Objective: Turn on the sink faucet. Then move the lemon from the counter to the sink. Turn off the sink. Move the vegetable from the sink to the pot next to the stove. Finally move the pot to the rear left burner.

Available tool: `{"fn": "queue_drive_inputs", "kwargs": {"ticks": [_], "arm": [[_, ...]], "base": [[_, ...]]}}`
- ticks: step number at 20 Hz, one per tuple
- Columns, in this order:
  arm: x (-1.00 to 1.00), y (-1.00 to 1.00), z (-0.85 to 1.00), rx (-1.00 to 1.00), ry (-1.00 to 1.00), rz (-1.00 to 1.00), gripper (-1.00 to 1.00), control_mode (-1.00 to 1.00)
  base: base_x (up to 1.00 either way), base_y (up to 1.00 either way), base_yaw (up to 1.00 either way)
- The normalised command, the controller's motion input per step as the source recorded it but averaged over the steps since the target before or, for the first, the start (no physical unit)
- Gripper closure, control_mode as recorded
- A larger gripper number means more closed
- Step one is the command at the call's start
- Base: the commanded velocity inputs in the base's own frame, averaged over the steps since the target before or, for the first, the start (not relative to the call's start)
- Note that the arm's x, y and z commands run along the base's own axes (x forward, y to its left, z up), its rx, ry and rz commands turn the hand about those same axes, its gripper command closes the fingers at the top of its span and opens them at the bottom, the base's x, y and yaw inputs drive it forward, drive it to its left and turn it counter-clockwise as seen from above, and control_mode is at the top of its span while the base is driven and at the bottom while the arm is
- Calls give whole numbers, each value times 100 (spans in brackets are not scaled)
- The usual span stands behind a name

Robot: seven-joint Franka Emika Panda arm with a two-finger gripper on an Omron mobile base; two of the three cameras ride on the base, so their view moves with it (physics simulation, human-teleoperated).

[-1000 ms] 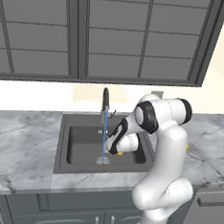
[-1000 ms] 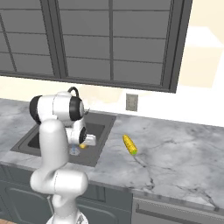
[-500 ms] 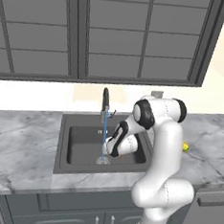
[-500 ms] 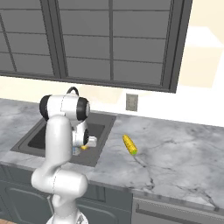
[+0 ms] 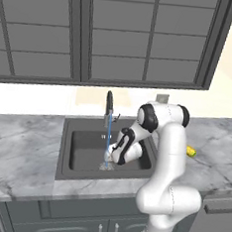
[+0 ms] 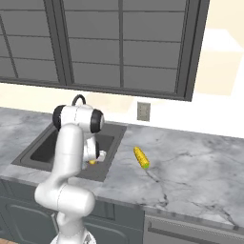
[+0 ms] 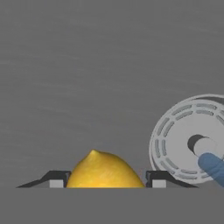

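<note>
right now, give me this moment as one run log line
stage: lemon to sink | claw: shut on lemon, low over sink floor beside drain | faucet: running | corn: on counter

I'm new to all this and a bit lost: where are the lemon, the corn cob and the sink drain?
lemon (image 7: 104, 170): hand view, on its yellow skin between the fingertips.
corn cob (image 6: 141, 157): right base view, mid-cob on the counter.
sink drain (image 7: 188, 138): hand view, on its slotted grey disc.
</note>
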Motion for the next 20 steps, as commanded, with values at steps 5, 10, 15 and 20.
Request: {"fn": "queue_drive_inputs", "kwargs": {"ticks": [5, 10, 15, 20], "arm": [[12, 12, -32, 0, 2, 0, -100, -100], [-5, 0, 3, 2, 0, 0, -100, -100], [-24, 0, 32, 0, 0, 0, -100, -100], [-18, -2, 38, 0, -4, 0, -100, -100]], "base": [[0, 0, 0], [0, 0, 0], [0, 0, 0], [0, 0, 0]]}}
